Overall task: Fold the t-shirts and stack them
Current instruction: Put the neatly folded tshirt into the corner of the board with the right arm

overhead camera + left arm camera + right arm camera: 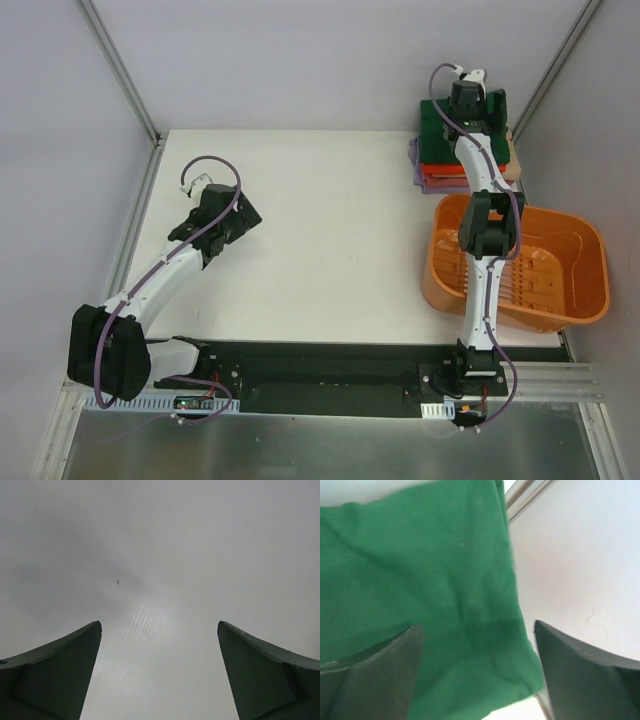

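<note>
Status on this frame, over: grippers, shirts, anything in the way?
Left gripper open over table. Right gripper open above green shirt topping the stack. Orange basket beside stack, nothing blocking.

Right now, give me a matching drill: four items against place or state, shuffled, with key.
1 green t-shirt
2 orange basket
3 left gripper
4 right gripper

A open over white table
B open over green cloth
C top of stack, far right corner
D right side, nearer the arm bases than the stack

Pairs: 1-C, 2-D, 3-A, 4-B
</note>
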